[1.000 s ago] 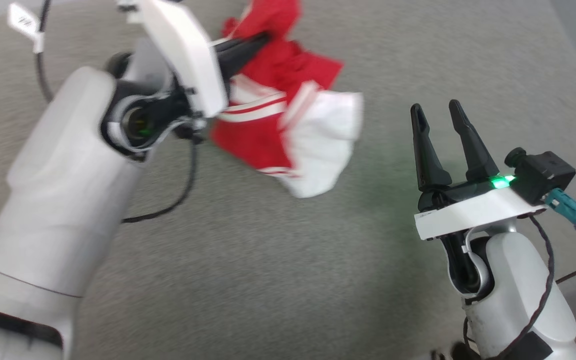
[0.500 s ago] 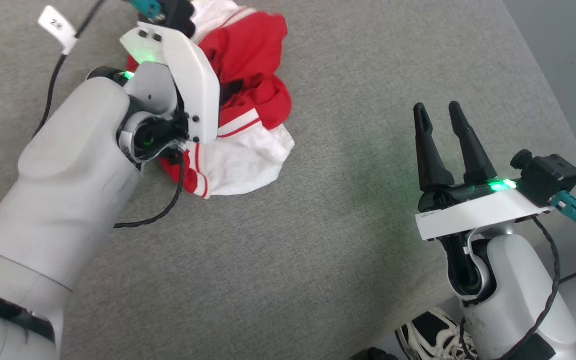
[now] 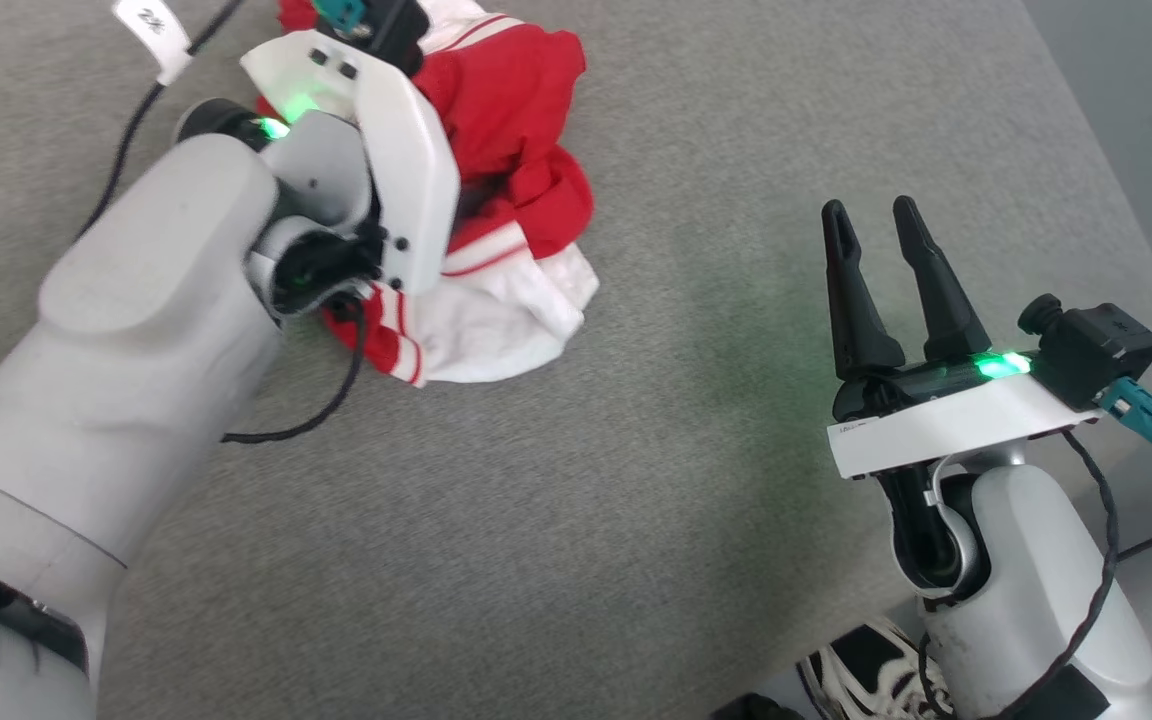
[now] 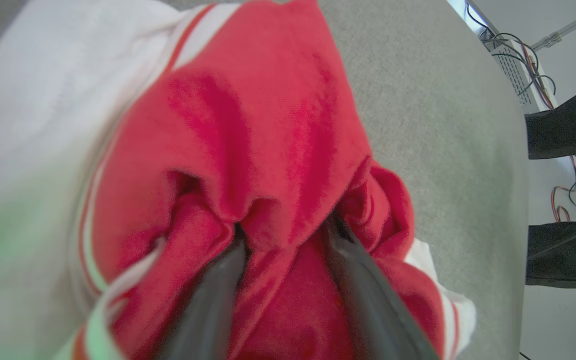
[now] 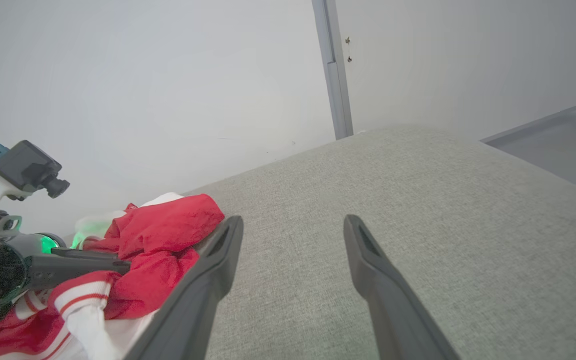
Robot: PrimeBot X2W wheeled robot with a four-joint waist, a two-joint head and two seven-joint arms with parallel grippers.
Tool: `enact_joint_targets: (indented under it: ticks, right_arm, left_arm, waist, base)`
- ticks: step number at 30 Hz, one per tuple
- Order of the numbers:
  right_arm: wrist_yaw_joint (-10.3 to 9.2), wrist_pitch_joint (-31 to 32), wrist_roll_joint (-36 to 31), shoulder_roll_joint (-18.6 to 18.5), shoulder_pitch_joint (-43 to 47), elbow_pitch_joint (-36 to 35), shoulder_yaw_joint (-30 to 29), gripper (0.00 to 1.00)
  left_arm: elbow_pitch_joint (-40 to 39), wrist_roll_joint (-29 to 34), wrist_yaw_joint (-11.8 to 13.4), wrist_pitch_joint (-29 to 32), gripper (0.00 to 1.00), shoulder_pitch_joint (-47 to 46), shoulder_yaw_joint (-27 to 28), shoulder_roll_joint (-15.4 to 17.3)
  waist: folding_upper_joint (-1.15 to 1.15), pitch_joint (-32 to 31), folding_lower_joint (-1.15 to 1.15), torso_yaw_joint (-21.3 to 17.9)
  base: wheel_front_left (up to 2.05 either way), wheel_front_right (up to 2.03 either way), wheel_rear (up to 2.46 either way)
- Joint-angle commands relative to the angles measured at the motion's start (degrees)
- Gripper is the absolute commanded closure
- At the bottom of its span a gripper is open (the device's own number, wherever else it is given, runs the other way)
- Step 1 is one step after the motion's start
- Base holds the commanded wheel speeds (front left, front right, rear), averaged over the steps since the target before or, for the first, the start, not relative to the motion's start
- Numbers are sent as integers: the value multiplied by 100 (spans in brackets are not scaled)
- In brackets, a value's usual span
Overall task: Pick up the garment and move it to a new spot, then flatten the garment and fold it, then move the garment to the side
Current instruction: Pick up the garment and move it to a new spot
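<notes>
The garment, dangling before, now lies heaped on grey upholstery, burying our left end effector; we cannot tell its grip. Our right end effector gapes, empty.

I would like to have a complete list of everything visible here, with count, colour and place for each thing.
garment: one, red with white panels and striped trim, bunched at the head view's upper left
cushioned surface: one, grey, under the garment
shoe: one, black and white, head view's bottom edge, by the right arm
cables: several, mixed colours, floor past the surface's edge
dark shapes: two, black, near the cables; unclear what they are
wall: one, white, behind the surface
left pincer: one, dark, fingers parted, tips buried in the garment
right pincer: one, dark, open, empty, apart from the garment
</notes>
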Motion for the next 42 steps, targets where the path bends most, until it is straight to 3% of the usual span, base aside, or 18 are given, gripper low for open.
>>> enact_joint_targets:
  ticks: [1, 7, 13, 18, 24, 32, 36, 42]
  right_arm:
    - [0, -11, -83, 8, -64, -11, -5, 0]
    - [0, -11, -579, 6, -32, 101, -123, 0]
    - [0, -11, -1175, 7, 81, 238, -245, 0]
    - [0, -11, -1756, -54, 265, 449, -432, 0]
    - [0, -11, -1938, -351, 528, 551, -568, 0]
    - [0, -11, -1959, -658, 953, 571, -833, 0]
    - [0, -11, -1924, -787, 1198, 557, -988, 0]
    - [0, -11, -1859, -914, 1450, 526, -1147, 0]
  left_arm:
    - [50, 7, 35, -15, 0, 66, -113, 127]
    - [-551, -398, 27, -542, 0, -42, -232, 60]
    - [-851, -669, 27, -1347, 0, 309, -307, 208]
    - [-682, -977, 26, -2661, 0, 1199, -144, 297]
    - [-450, -1307, 26, -3839, 0, 2188, 6, 347]
    - [-243, -1285, 25, -4724, 0, 3151, 96, 419]
    - [-239, -1158, 26, -4812, 0, 3636, 518, 464]
    - [-601, -235, 55, -4816, 0, 4596, 1992, 323]
  waist:
    - [0, -109, 0, 137]
    - [0, -486, 0, 638]
    - [0, -881, 0, 1155]
    - [0, -1239, 0, 1666]
    - [0, -1551, 0, 2175]
    - [0, -1932, 0, 2748]
    - [0, -2114, 0, 2986]
    - [0, -2276, 0, 3145]
  base:
    - [0, 0, 0]
    - [0, 0, 0]
    - [0, 0, 0]
    - [0, 0, 0]
    - [0, 0, 0]
    - [0, 0, 0]
    - [0, 0, 0]
    - [0, 0, 0]
